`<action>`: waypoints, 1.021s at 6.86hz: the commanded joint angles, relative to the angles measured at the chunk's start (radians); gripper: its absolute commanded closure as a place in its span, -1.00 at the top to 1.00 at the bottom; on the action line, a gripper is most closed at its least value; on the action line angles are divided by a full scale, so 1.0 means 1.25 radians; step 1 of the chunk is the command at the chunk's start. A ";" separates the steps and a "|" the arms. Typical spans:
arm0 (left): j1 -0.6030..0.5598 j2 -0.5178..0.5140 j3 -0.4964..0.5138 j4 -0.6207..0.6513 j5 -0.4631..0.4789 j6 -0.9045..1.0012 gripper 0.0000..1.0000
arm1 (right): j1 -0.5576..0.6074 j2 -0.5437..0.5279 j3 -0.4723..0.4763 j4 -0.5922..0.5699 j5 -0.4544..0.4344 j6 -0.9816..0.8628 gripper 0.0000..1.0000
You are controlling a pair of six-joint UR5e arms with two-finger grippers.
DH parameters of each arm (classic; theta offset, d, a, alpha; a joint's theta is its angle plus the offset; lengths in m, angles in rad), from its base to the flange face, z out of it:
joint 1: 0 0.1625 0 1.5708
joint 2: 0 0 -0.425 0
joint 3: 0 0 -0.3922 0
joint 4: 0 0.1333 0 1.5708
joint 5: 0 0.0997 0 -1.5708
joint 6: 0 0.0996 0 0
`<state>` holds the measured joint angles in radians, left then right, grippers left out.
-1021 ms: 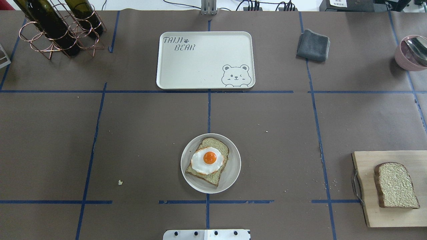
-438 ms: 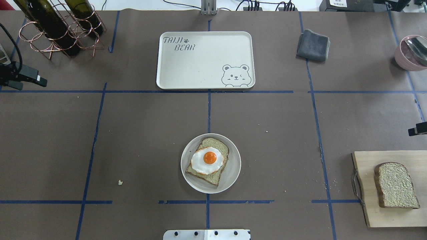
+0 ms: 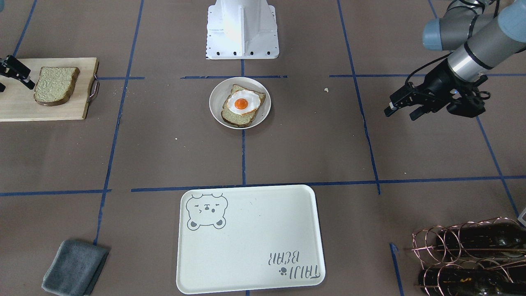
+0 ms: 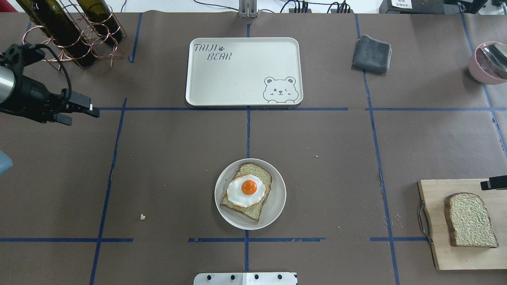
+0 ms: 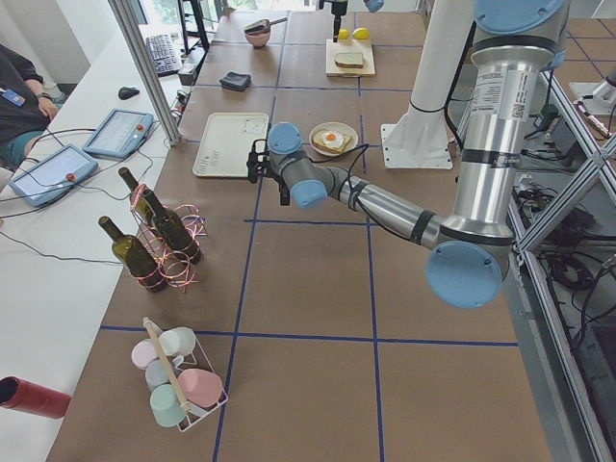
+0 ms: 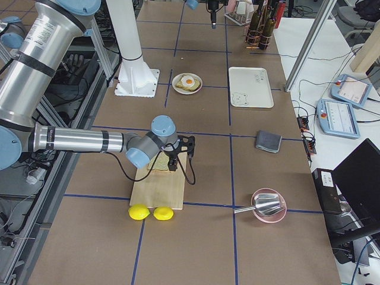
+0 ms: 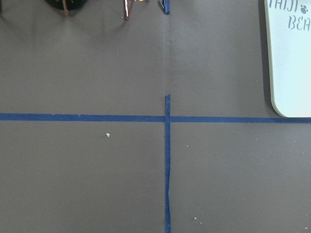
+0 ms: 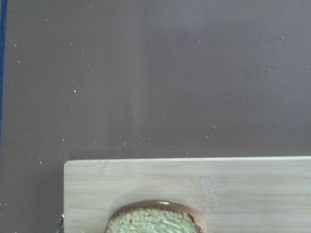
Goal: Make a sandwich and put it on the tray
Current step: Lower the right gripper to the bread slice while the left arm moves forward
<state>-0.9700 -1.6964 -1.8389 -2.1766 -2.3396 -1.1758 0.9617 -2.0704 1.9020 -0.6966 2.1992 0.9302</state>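
Observation:
A round whitish plate in the near middle holds one bread slice with a fried egg on top; both also show in the front view. The second bread slice lies on the wooden cutting board at the near right. The cream bear tray sits far centre with nothing on it. My left gripper is open and empty, well left of the tray. My right gripper looks open and empty by the board's far edge, close to the loose slice.
A copper wire rack with wine bottles stands at the far left, behind my left arm. A folded grey cloth lies right of the tray. A pink bowl with a metal scoop is at the far right. Two lemons lie beside the board.
Both arms have come into the overhead view. The left gripper moved right from the left edge. The right gripper moved nearer, to the board's far edge. The food has not moved.

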 commanded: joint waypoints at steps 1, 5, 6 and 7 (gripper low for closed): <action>0.059 -0.039 -0.003 -0.007 0.027 -0.096 1.00 | -0.091 -0.038 -0.018 0.079 -0.068 0.068 0.96; 0.059 -0.041 -0.003 -0.007 0.027 -0.096 1.00 | -0.201 -0.041 -0.103 0.228 -0.133 0.171 0.78; 0.059 -0.039 -0.003 -0.009 0.027 -0.096 1.00 | -0.207 -0.045 -0.103 0.228 -0.135 0.173 0.61; 0.059 -0.041 -0.003 -0.007 0.027 -0.096 1.00 | -0.208 -0.049 -0.103 0.228 -0.133 0.173 0.46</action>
<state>-0.8959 -1.7467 -1.8421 -2.1866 -2.3056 -1.2962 0.7074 -2.1258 1.7739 -0.4122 2.0324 1.1435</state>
